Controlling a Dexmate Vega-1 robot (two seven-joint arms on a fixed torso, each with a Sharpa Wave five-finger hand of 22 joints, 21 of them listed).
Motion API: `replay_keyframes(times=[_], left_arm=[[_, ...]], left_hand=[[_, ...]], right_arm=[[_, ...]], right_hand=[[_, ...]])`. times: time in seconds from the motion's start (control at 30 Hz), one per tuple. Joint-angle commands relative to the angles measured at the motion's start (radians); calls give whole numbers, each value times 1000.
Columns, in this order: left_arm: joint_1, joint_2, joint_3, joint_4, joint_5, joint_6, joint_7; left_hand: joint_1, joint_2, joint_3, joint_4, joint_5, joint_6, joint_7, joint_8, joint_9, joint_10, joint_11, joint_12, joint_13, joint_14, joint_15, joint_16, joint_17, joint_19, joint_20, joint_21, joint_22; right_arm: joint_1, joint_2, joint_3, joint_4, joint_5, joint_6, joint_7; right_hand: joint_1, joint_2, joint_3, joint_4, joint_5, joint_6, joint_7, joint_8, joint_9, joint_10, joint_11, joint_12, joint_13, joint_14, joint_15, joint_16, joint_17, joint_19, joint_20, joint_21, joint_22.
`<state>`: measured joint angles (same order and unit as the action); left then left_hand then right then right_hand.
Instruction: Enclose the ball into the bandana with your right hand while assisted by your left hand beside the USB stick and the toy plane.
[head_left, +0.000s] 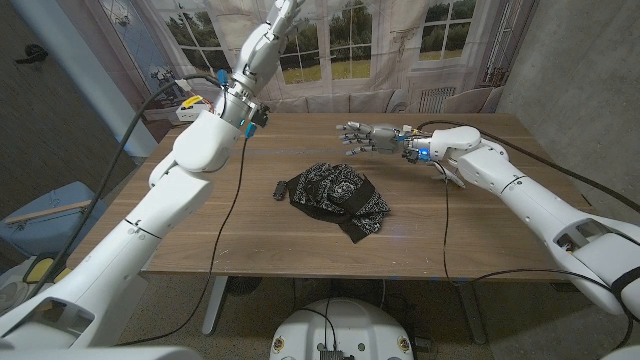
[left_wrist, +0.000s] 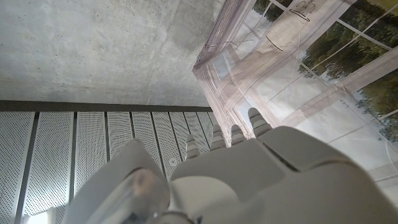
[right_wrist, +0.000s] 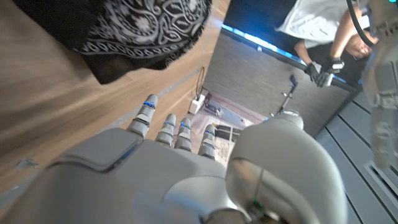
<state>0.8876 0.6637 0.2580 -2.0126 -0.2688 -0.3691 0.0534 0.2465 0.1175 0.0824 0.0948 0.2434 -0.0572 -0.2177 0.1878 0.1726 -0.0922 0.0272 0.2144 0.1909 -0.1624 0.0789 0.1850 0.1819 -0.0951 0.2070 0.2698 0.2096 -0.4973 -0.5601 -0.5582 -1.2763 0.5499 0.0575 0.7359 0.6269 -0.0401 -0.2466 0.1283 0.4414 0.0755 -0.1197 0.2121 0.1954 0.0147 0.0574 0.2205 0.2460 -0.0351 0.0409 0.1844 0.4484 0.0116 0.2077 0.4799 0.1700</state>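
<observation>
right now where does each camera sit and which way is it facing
Head view: fixed on the robot's head, looking down at the wooden table and black bandana; both arms show, left hand raised, right hand above the table.
Left wrist view: on the left wrist, facing ceiling and window backdrop; left hand's palm shows.
Right wrist view: on the right wrist, facing the table and bandana; right hand's palm shows.
Shared: head and right wrist views both show the bandana.

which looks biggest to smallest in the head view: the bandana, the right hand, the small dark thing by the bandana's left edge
1. bandana, bunched on the table, clearly the largest.
2. right hand, held above the table with fingers spread; it looks smaller than the bandana.
3. small dark object at the bandana's left edge, smallest; too small to identify.
</observation>
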Motion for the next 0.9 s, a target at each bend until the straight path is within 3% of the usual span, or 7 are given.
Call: replay_keyframes(times=[0.03, 0.27, 0.47, 0.57, 0.9], left_arm=[[27, 2, -19, 6, 8, 23, 36], [46, 7, -32, 26, -45, 30, 27], [83, 24, -55, 26, -102, 57, 26], [103, 34, -71, 27, -124, 59, 25], [168, 78, -117, 40, -227, 70, -20]], left_hand=[[6, -7, -2, -5, -5, -3, -1, -5, 3, -7, 0, -1, 1, -10, -3, 0, -1, -3, 5, -3, -1], [6, -7, -2, -6, -6, -4, -1, -6, 3, -11, 0, -3, 1, -17, -3, -3, -1, -4, 5, -4, -1], [6, -9, -2, -8, -6, -5, 0, -6, 3, -23, -2, -7, 1, -31, 0, -6, -1, -21, 4, -12, -1], [6, -9, -3, -8, -6, -10, 0, -7, 2, -28, -3, -9, 1, -42, 0, -8, -1, -32, 3, -17, -1], [4, -10, -4, -8, -7, -18, 0, -10, 2, -36, -1, -12, 0, -52, 3, -9, -1, -40, 4, -20, -1]], right_arm=[[-79, 77, 80, 56, 120, 189, -146], [-82, 114, 102, 97, 180, 230, -136], [-90, 136, 114, 110, 196, 272, -153], [-102, 149, 123, 102, 208, 282, -177], [-116, 172, 144, 98, 219, 338, -220]], right_hand=[[7, 18, 5, 2, 3, -1, -2, -5, -1, -15, -2, -6, -1, -12, 5, 0, -6, -7, 4, -9, 4], [14, 51, 17, 2, -6, 14, -6, -2, -2, 1, -5, -3, -7, 0, 1, 10, -23, 13, 0, -14, 4], [27, 66, 24, -7, -17, 23, -4, -3, -2, 15, -5, -1, -14, -16, -40, 4, -43, 21, -10, -24, 4], [32, 69, 25, -11, -21, 31, -4, -2, -3, 21, -7, 0, -16, -12, -31, 6, -52, 29, -22, -26, 4], [41, 75, 28, -19, -36, 62, -7, 4, -4, 50, -15, 6, -23, 18, -29, 16, -79, 58, -24, -30, 4]])
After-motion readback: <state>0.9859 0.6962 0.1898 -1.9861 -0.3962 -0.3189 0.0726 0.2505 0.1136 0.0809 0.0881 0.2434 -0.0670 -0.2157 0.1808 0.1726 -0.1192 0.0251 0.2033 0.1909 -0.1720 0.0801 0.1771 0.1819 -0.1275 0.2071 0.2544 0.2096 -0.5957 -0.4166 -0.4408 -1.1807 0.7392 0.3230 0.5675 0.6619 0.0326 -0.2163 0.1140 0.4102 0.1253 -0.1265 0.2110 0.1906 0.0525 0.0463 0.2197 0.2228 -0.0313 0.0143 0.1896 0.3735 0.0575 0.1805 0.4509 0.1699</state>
